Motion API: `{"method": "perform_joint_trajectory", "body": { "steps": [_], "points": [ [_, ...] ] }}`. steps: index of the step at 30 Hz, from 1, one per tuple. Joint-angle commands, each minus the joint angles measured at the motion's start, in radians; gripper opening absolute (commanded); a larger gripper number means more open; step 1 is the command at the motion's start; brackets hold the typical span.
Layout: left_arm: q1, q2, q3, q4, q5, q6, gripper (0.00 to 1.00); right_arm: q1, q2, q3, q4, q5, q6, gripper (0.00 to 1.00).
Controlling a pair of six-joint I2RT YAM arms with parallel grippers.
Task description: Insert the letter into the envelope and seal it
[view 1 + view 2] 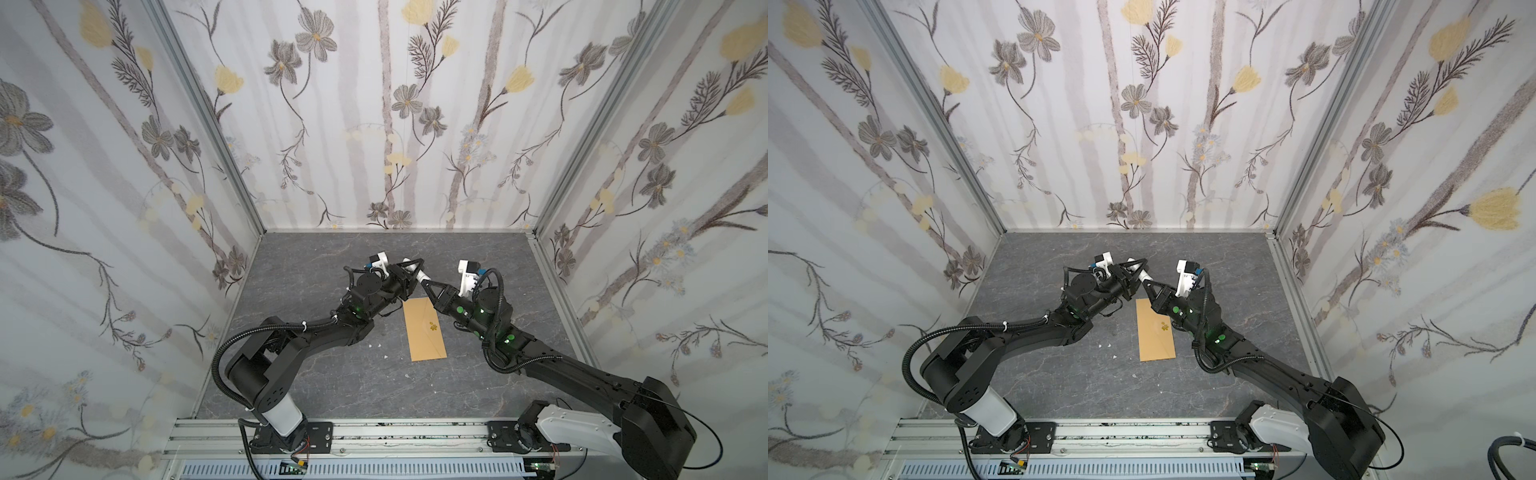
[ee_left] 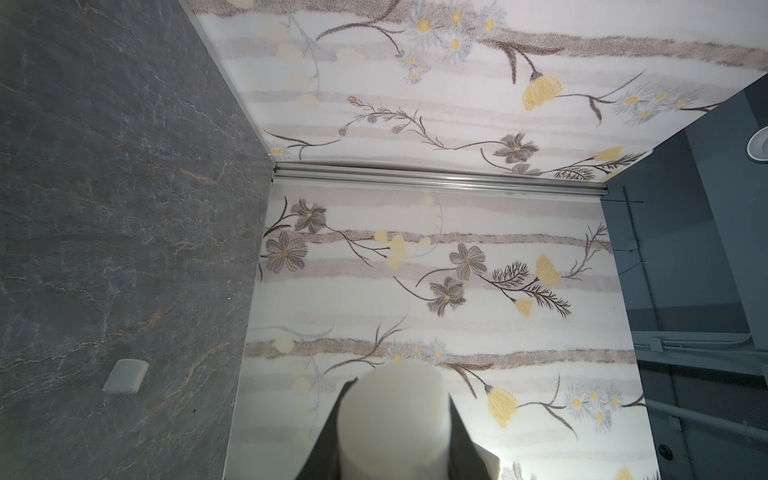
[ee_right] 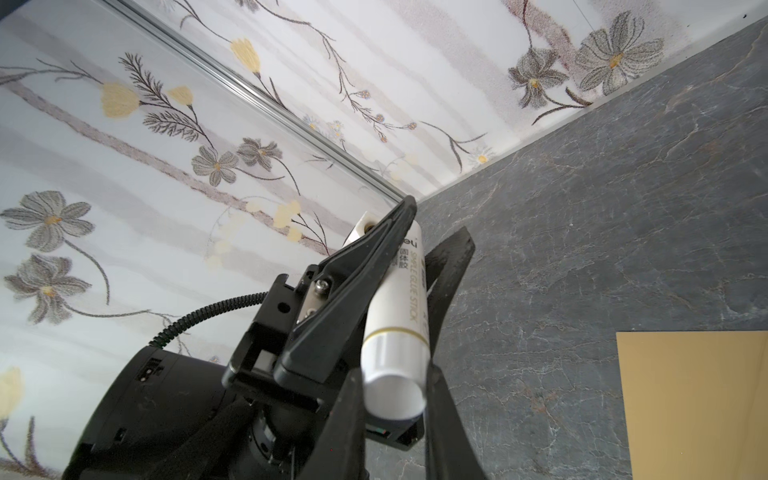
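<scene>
Closest to any lens is the white glue stick (image 2: 395, 415), a blurred cylinder right up against the left wrist camera with a dark finger on either side of it. From the right wrist camera, the left hand (image 3: 436, 224) is clamped across the printed barrel of the stick, which is held at a slant off the bench (image 1: 311, 374). The right hand (image 3: 394, 374) meets it at the plain capped end. Its two fingers (image 3: 438, 415) lie against opposite sides of the cap, closed on it as far as the view shows.

In both top views the hands meet tip to tip just below the middle of the frame. The left arm stretches in from the lower left and the right arm from the lower right. A short white stretch of the glue stick (image 1: 422, 275) shows between them.

The envelope (image 1: 424, 336), long and kraft brown, lies flat on the grey marbled bench at the centre of the frame, directly below the meeting hands. Its long side runs up and down the frame with a slight lean. A small yellow flower sticker (image 1: 433, 327) sits on its upper face toward the right edge. The right hand's body overlaps the envelope's upper right corner in the picture. A few tiny white scraps (image 1: 378, 345) dot the bench left of the envelope. An aluminium rail (image 1: 374, 432) carrying both arm bases runs along the bottom edge.
</scene>
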Motion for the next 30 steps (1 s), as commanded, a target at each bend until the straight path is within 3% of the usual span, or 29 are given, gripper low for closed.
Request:
{"method": "perform_joint_trajectory", "body": {
  "steps": [1, 10, 16, 30],
  "points": [
    [-0.006, 0.007, -0.004, 0.036, 0.090, -0.027, 0.00, 0.017, 0.009, 0.041, -0.129, 0.046, -0.122, 0.13],
    [-0.006, 0.007, -0.015, 0.029, 0.165, -0.055, 0.00, 0.090, 0.035, 0.151, -0.382, 0.231, -0.355, 0.11],
    [-0.005, 0.025, 0.004, 0.024, 0.226, -0.062, 0.00, 0.221, 0.076, 0.250, -0.551, 0.409, -0.563, 0.10],
    [-0.005, 0.025, 0.007, 0.015, 0.305, -0.065, 0.00, 0.369, 0.173, 0.337, -0.725, 0.767, -0.864, 0.10]
  ]
}}
